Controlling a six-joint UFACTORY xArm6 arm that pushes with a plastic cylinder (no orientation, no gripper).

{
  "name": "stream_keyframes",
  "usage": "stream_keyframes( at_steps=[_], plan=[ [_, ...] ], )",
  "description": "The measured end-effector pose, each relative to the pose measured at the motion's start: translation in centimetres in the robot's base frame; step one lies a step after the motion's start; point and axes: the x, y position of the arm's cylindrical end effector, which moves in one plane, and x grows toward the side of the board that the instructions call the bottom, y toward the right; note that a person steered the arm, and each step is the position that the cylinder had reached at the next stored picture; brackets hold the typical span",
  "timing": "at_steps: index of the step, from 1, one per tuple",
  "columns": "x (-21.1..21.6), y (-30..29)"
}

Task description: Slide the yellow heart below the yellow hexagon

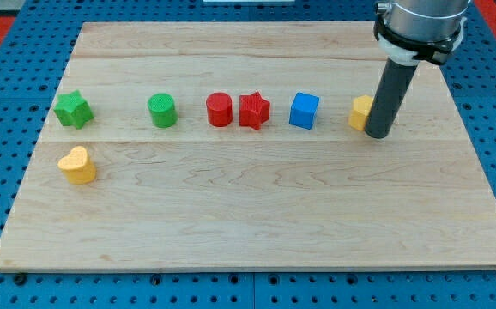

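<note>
So the arm comes down from the view's top right corner, metal collar up there and the dark rod hanging straight and upright under it. My tip [378,135] is planted on the wooden board [257,215], right against the view's right side of the yellow hexagon [360,112], partly covering it. No tilt I can spot.

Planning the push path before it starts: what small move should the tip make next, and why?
Probably lift away from the yellow hexagon and travel toward the view's left. My tip sits against the hexagon's right side, while the yellow heart lies far across the board; the tip needs to get to the heart's left to push it rightward.
</note>
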Motion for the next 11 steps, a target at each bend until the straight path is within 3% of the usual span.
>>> stream_keyframes(
  at_steps=[1, 2, 4, 5, 8, 9, 10, 11],
  plan=[
    [7.7, -4.9],
    [10.7, -16.4],
    [9.5, -45.2],
    [7.0, -46.7],
    [3.2, -24.8],
    [1.6, -22.1],
    [-1.0, -25.9],
    [-0.8, -21.8]
  ],
)
